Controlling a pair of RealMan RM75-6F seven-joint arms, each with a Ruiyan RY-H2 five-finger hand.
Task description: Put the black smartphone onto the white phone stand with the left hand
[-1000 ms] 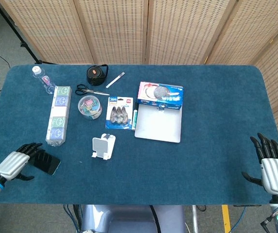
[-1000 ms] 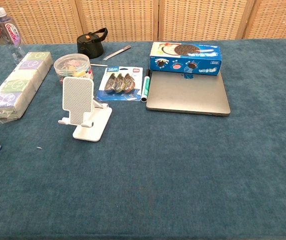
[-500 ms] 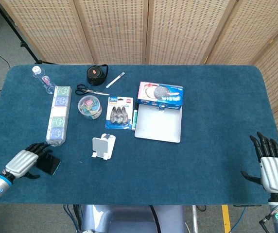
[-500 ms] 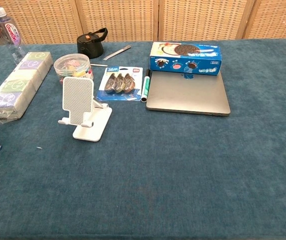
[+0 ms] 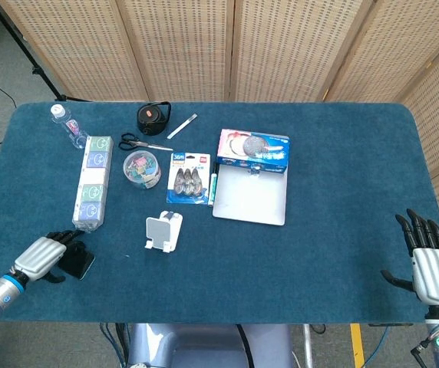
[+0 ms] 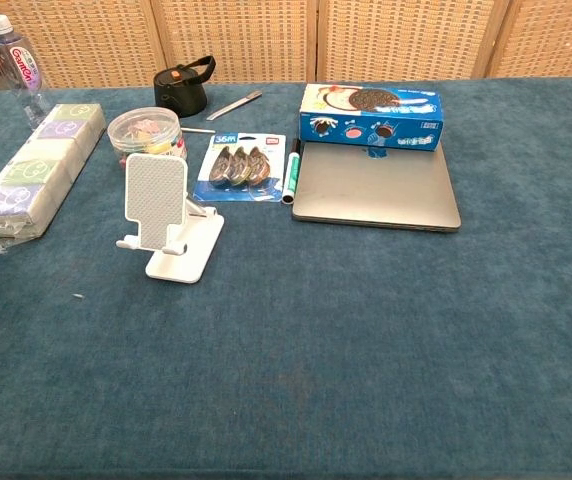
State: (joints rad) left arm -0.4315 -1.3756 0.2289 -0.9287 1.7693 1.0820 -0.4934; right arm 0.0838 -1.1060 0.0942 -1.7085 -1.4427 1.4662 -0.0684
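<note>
- black smartphone [image 5: 77, 264] flat on table [image 5: 342, 192], front-left corner, well left of white phone stand [image 5: 163, 231]; long axis runs diagonal, partly hidden by hand
- left hand [image 5: 44, 255] palm-down over phone's left end, fingers draped on it; actual grasp: cannot tell
- right hand [image 5: 428, 261] raised above front-right edge, fingers spread, empty

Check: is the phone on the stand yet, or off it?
Off. The phone lies flat on the table under the left hand; the stand is empty.
</note>
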